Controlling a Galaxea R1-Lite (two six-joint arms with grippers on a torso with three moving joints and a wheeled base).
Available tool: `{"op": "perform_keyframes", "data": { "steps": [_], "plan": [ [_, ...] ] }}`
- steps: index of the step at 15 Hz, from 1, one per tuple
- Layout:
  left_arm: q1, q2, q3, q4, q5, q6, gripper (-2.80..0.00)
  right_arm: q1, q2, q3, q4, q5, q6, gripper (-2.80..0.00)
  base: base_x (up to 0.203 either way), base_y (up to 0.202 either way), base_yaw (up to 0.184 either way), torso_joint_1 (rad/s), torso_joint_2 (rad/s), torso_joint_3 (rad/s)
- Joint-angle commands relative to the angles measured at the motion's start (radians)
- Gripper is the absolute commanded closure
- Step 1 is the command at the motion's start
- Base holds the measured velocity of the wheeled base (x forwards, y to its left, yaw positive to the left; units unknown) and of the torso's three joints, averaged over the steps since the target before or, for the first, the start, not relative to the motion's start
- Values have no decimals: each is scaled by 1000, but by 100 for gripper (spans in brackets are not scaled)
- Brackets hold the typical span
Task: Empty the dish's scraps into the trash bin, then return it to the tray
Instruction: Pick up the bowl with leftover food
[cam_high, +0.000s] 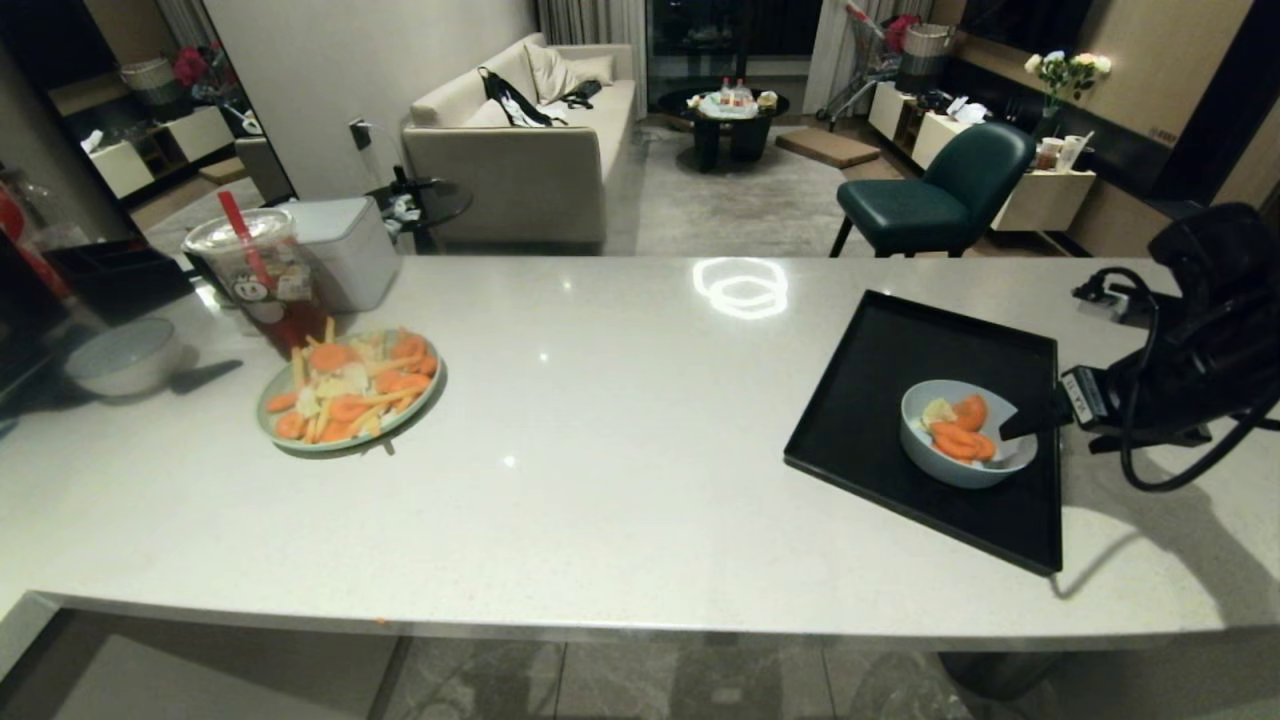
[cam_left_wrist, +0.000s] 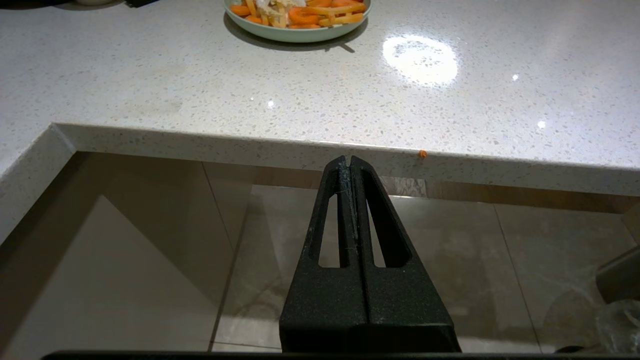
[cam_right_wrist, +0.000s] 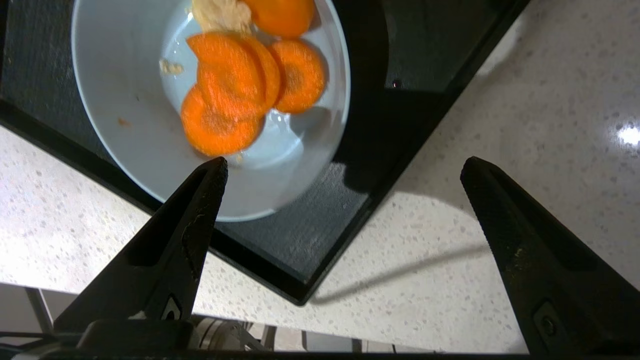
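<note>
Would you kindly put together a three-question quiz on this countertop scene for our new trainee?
1. True or false: the dish sits on the tray.
2. The right gripper is: A) shut on the dish; B) open beside the dish; C) out of view.
3. What lies in the dish?

Key: 1 true. 2 B. 3 the scraps, orange slices and pale chunks.
</note>
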Motion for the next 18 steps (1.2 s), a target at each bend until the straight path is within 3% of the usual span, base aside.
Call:
{"op": "perform_keyframes", "data": {
  "steps": [1, 8, 9, 18],
  "plan": [
    [1, 1, 0, -1, 0, -1, 0, 4, 27, -29, 4, 1, 3, -280, 0, 0, 0, 0, 0, 0],
    [1, 1, 0, -1, 0, -1, 0, 21, 51, -38, 4, -16, 4, -280, 0, 0, 0, 0, 0, 0],
    [1, 1, 0, -1, 0, -1, 0, 21, 54, -38, 5, -17, 4, 0, 0, 0, 0, 0, 0, 0],
    [1, 1, 0, -1, 0, -1, 0, 27, 59, -45, 9, -34, 3, 0, 0, 0, 0, 0, 0, 0]
  ]
}}
